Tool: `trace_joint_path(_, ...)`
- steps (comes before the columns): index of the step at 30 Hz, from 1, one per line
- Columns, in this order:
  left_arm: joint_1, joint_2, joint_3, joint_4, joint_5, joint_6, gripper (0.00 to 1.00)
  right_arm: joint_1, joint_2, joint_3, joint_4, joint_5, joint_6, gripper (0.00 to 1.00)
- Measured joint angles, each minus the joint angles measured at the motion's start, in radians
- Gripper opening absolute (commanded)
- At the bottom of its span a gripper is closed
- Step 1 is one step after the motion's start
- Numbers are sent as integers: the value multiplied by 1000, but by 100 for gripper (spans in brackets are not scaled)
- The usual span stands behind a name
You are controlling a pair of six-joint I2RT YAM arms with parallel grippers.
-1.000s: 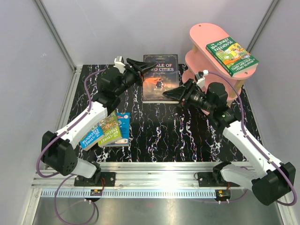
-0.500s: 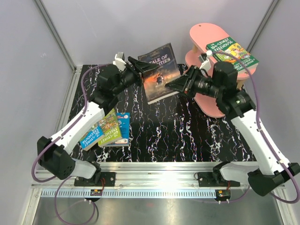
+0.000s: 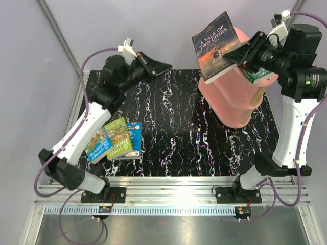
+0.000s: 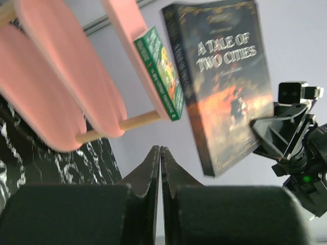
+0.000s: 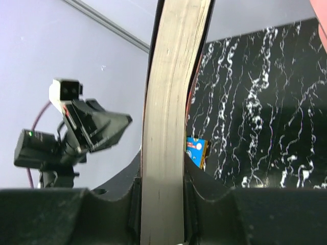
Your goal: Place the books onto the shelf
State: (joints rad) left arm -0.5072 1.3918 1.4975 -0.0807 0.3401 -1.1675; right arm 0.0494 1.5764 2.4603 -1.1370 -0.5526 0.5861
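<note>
The dark grey "A Tale of Two Cities" book (image 3: 215, 45) hangs tilted in the air above the pink shelf (image 3: 230, 104), with my right gripper (image 3: 240, 55) shut on its edge. In the right wrist view its page edge (image 5: 168, 92) fills the gap between the right gripper's (image 5: 162, 164) jaws. A green Treehouse book (image 4: 161, 71) lies on the top tier, mostly hidden in the top view. My left gripper (image 3: 166, 65) is shut and empty, off to the left of the held book, fingers pressed together (image 4: 160, 150). More books (image 3: 110, 140) lie at the table's left front.
The shelf (image 4: 56, 97) stands at the back right of the black marbled table (image 3: 173, 127). A blue book (image 3: 135, 139) lies beside the green-yellow ones at the left front. Grey walls with metal posts close in the back and sides.
My right arm has lifted the dark grey book off the table to above the shelf. The left gripper has come away from the book and shut.
</note>
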Motion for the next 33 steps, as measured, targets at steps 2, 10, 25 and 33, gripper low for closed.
trace_joint_path(2, -8, 77, 93, -6, 5, 26, 2, -57, 22, 16, -30, -66, -6, 0)
trace_joint_path(10, -16, 147, 107, 2, 47, 48, 1, -330, 95, 23, -44, -257, 26, 0)
trace_joint_path(25, 40, 156, -32, -41, 120, 106, 0, -535, 176, -54, 278, -544, 290, 0)
trace_joint_path(33, 78, 152, -81, -24, 156, 113, 0, -541, 172, -263, 421, -592, 415, 0)
